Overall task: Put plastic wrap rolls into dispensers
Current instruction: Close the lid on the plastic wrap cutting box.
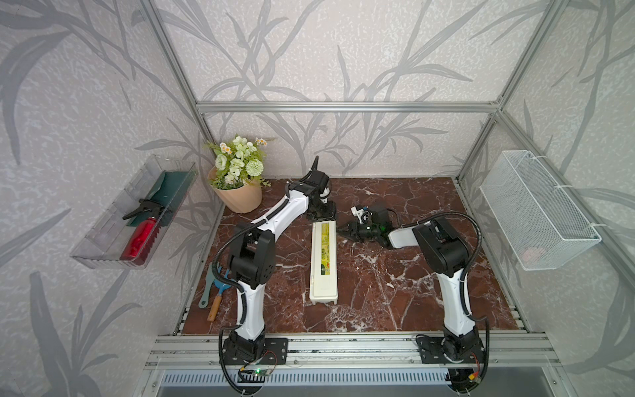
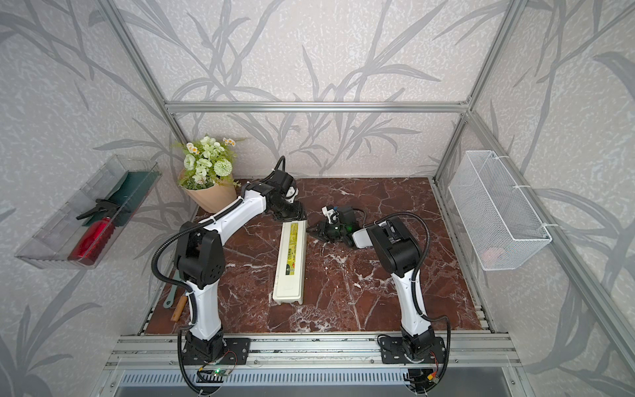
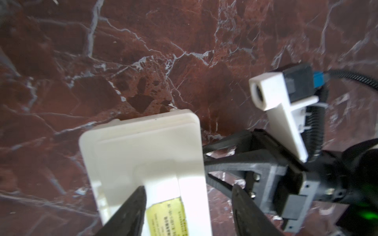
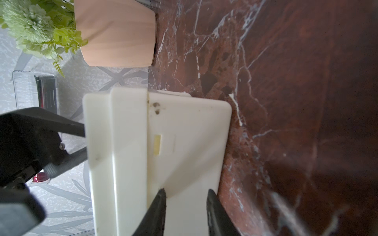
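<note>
The dispenser (image 1: 323, 264) is a long cream-white box with a yellow-green label. It lies lengthwise in the middle of the marble table with its lid down, in both top views. My left gripper (image 1: 321, 214) hovers over its far end. In the left wrist view the left gripper (image 3: 188, 200) is open, one finger over the lid and the other out past the box's side. My right gripper (image 1: 343, 229) presses in from the right near that same end. In the right wrist view the right gripper (image 4: 186, 202) is part open at the dispenser's (image 4: 184, 143) side wall. The plastic wrap roll is hidden.
A flower pot (image 1: 240, 197) stands at the back left corner of the table. Garden tools (image 1: 214, 295) lie along the left edge. A clear bin (image 1: 103, 237) holding a red spray bottle hangs on the left wall. A white mesh basket (image 1: 536, 209) hangs on the right wall.
</note>
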